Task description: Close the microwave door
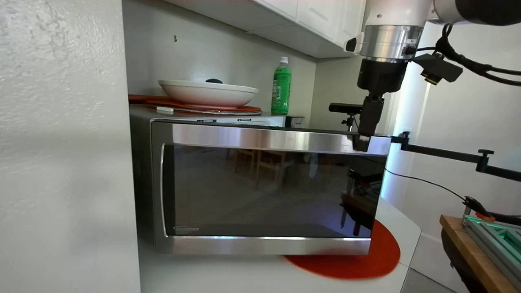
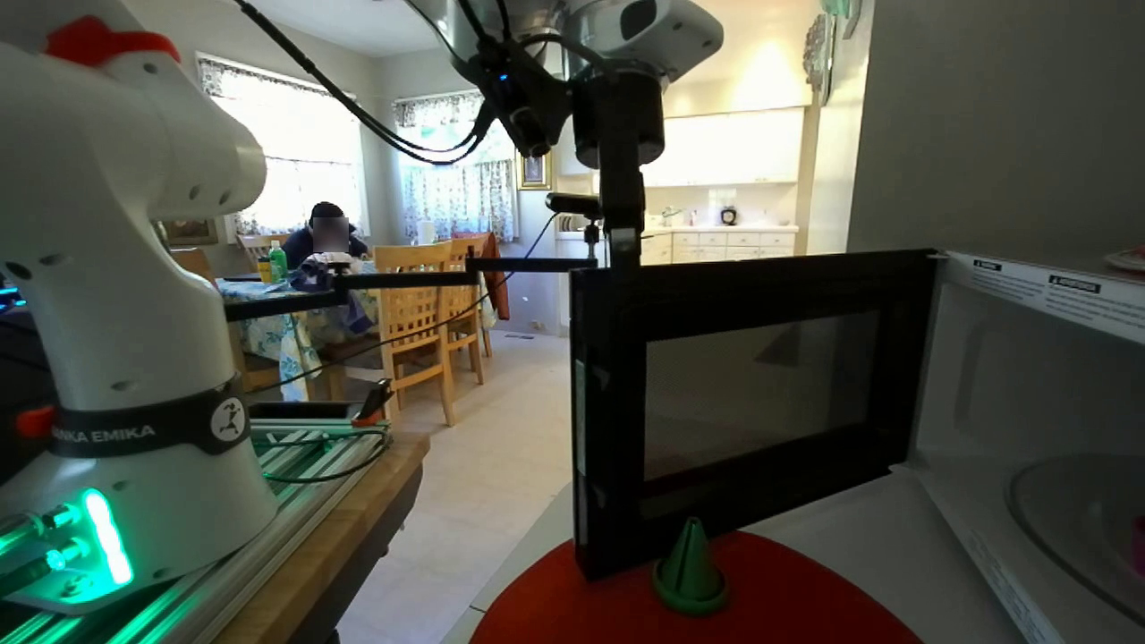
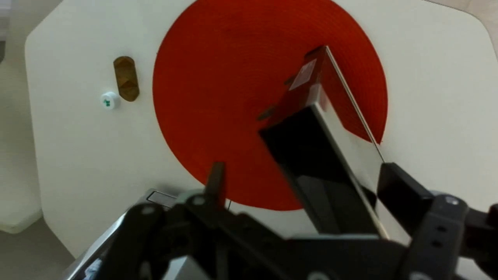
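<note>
The microwave door point(image 1: 264, 191) stands wide open. Its dark glass outer face shows in an exterior view, and its black inner side point(image 2: 760, 385) shows in an exterior view. The microwave point(image 2: 1073, 394) has its light interior exposed to the right of the hinge. My gripper point(image 1: 361, 142) points down at the top of the door's free end, also seen in an exterior view point(image 2: 622, 255). In the wrist view the gripper point(image 3: 305, 175) is open, with the door's top edge point(image 3: 295, 124) between its fingers. The right finger is close to the outer face; contact is unclear. The left finger is apart.
A round red mat point(image 3: 233, 77) lies under the door on the white counter point(image 3: 435, 97). A green cone point(image 2: 691, 572) stands beside the inner face. A brown block point(image 3: 126, 77) and white cylinder point(image 3: 110, 100) lie on the counter. A bowl point(image 1: 207, 93) and bottle point(image 1: 281, 87) are above.
</note>
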{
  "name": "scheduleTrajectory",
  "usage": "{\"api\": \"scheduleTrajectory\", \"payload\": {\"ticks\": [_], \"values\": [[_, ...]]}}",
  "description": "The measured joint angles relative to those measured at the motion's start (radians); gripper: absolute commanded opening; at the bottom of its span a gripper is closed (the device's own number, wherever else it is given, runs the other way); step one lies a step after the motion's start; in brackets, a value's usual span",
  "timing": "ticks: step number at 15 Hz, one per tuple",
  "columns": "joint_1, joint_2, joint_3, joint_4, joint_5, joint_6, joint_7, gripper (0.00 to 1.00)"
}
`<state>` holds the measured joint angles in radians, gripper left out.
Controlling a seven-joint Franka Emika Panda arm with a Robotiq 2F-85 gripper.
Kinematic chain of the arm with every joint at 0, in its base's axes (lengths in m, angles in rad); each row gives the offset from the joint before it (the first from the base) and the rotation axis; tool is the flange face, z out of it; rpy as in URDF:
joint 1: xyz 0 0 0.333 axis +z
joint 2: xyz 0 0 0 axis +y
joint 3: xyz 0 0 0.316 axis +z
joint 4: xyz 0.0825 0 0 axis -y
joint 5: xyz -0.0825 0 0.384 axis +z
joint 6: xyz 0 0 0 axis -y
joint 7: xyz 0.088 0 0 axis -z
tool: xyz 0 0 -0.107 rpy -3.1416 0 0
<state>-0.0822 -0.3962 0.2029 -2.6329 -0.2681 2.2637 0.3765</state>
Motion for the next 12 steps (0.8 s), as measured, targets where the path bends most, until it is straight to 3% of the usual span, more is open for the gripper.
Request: {"api": "scheduleTrajectory", "payload": {"ticks": [12], "values": [[-0.08,0.143,-0.06,0.116,-0.2,0.042,0.107,1.0]]}}
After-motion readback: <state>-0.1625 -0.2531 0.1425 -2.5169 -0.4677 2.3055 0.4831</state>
